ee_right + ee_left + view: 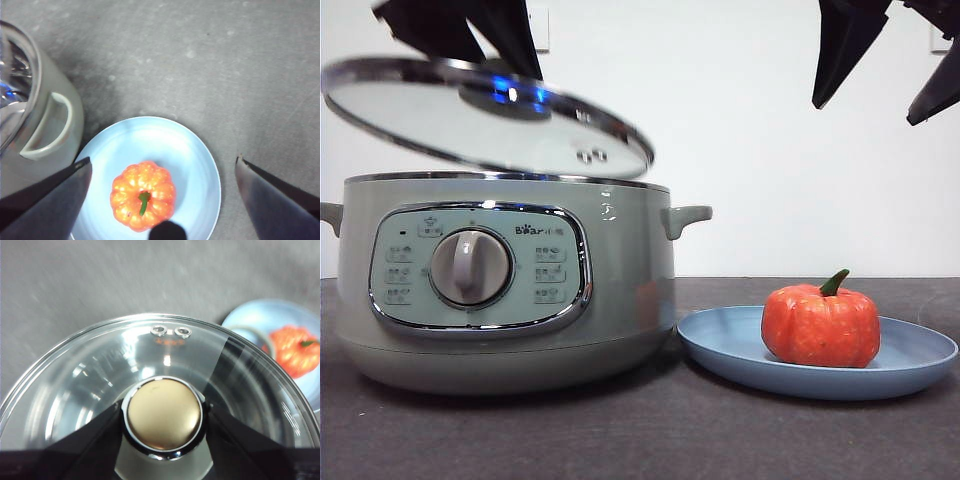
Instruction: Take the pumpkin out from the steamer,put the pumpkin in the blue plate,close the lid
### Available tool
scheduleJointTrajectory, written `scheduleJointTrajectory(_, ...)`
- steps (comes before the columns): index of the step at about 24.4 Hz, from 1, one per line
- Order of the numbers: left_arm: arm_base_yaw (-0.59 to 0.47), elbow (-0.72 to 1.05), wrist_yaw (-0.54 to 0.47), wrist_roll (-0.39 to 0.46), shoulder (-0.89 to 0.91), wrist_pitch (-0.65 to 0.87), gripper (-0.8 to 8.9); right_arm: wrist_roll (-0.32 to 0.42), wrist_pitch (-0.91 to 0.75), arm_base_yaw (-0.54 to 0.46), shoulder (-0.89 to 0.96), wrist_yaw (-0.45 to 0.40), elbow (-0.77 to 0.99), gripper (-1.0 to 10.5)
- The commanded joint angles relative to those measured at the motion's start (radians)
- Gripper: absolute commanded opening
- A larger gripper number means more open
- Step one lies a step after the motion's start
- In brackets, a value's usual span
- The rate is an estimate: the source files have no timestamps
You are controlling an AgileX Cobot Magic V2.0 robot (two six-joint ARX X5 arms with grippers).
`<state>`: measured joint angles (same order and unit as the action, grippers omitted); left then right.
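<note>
The pumpkin point(821, 327) is sitting upright in the blue plate point(910, 352), its green stem pointing up, a little off the plate's middle. The plate is lying flat on the dark table point(620, 430) just beside the steamer point(500, 290), its rim close to the cooker's base; whether the two touch cannot be told. In the right wrist view the pumpkin point(143, 195) is resting in the plate point(200, 170) next to the steamer's side handle point(50, 127).

The right gripper point(890, 60) is hanging high above the plate, jaws spread wide and holding nothing, well apart from the pumpkin.

The lid point(440, 120) is hovering tilted over the steamer's open top, clear of the chrome rim, its higher edge toward the front view's left side. The left gripper point(164, 421) is gripping the lid's knob point(164, 412), one black jaw pressed on each side of it. Through the glass point(75, 390) the steamer's inside is showing only as blurred reflections. Nothing is lying between the lid and the cooker's rim.
</note>
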<state>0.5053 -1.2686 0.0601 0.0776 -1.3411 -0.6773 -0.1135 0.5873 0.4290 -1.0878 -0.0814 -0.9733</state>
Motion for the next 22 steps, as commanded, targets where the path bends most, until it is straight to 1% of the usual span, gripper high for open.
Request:
scheduleJointTrajectory(1, 0.002, -0.016, 0.001, -0.005, -0.029, 0.041, -0.08, -0.008, 0.002, -0.008, 0.002, -0.003, 0.009, 4.7)
scheduleJointTrajectory(6, 0.009, -0.015, 0.001, -0.004, -0.077, 0.043, -0.08, -0.008, 0.005, -0.010, 0.002, -0.003, 0.009, 4.7)
scheduleJointTrajectory(22, 0.033, -0.007, -0.008, -0.003, -0.084, 0.048, -0.08, -0.008, 0.013, -0.010, 0.002, -0.004, 0.009, 4.7)
